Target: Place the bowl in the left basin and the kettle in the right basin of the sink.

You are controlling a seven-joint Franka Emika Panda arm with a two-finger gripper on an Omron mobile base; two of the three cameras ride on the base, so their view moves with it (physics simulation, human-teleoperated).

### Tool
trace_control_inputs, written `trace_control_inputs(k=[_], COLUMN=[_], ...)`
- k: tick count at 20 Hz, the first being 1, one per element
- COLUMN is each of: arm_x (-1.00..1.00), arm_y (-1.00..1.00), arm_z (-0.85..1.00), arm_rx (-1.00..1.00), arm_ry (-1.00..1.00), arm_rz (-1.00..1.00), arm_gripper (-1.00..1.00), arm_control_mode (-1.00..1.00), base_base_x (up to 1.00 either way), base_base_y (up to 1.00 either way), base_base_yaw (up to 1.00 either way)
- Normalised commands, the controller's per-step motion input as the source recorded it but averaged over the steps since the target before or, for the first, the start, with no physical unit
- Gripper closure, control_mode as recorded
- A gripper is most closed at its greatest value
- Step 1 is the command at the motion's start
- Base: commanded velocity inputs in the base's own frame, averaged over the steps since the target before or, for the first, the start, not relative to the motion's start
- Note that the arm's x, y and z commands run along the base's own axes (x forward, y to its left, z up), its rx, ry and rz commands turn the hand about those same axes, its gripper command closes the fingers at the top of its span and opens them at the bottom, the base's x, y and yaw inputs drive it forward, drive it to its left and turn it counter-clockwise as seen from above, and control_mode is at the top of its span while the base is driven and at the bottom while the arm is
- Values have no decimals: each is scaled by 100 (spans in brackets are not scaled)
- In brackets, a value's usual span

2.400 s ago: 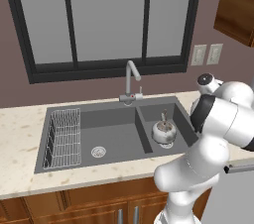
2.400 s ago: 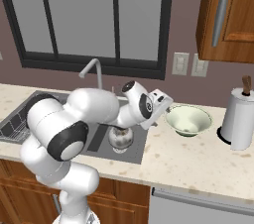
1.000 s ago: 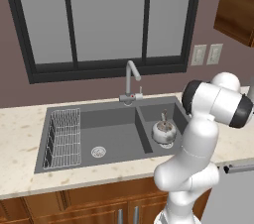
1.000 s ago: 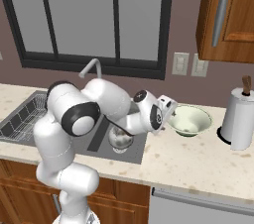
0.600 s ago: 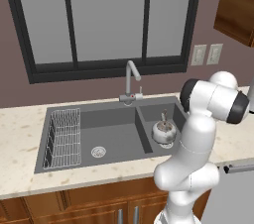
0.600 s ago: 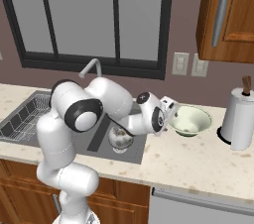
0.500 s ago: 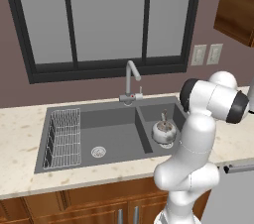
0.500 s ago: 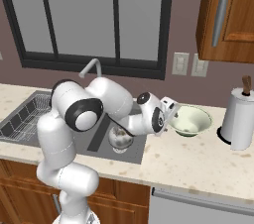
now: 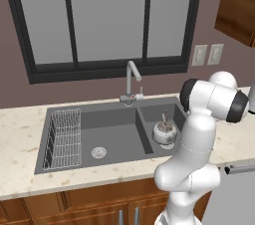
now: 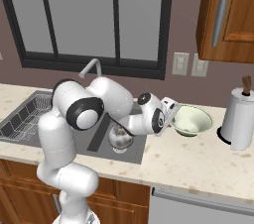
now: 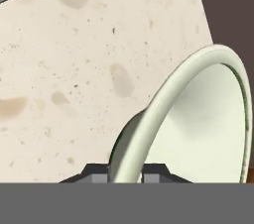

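The gripper [image 11: 125, 172] is clamped on the near-left rim of the bowl [image 10: 191, 120], one dark fingertip [image 11: 99, 173] outside the wall and the other inside, with the pale rim running up between them in the hand view. The bowl sits on the speckled beige counter [image 10: 198, 161] to the right of the sink [image 9: 107, 137], wide, cream-white, and greenish inside. In the right base view the white arm reaches from the left across the sink's right end and the hand meets the bowl at its left edge.

The kettle [image 9: 165, 130] stands upright in the right basin [image 9: 162, 124], the narrower one, silvery and mottled, its thin handle rising above the body. The left basin [image 9: 104, 137] holds a white wire rack [image 9: 62, 137] along its left side and a round metal drain [image 9: 98, 152] on the floor near the middle. The chrome faucet [image 9: 131, 82] rises behind the divider between the two basins.

On the counter to the right of the bowl, close beside it, stands a white paper-towel roll [image 10: 239, 118] on a holder with a brown top. Behind the sink is a dark-framed window [image 9: 107, 20], and two pale wall plates [image 10: 190, 64] are mounted on the brown wall, with a wooden cabinet [image 10: 228, 12] above the right end of the counter
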Motion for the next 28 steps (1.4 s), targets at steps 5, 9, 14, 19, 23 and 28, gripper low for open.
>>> trace_control_inputs(k=[5,9,14,19,23,28], arm_x=[0,0,0,-3,-7,-17], arm_y=[0,0,0,0,6,20], arm_z=[0,2,24,38,34,33], arm_rx=[0,0,0,0,0,0], arm_ry=[0,0,-3,-6,-6,-5], arm_rz=[0,0,0,0,0,2], arm_gripper=[100,100,100,100,100,100], arm_control_mode=[-100,-100,-100,-100,-100,-100], base_base_x=[0,0,0,0,0,0], base_base_y=[0,0,0,0,0,0], base_base_yaw=[0,0,0,0,0,0])
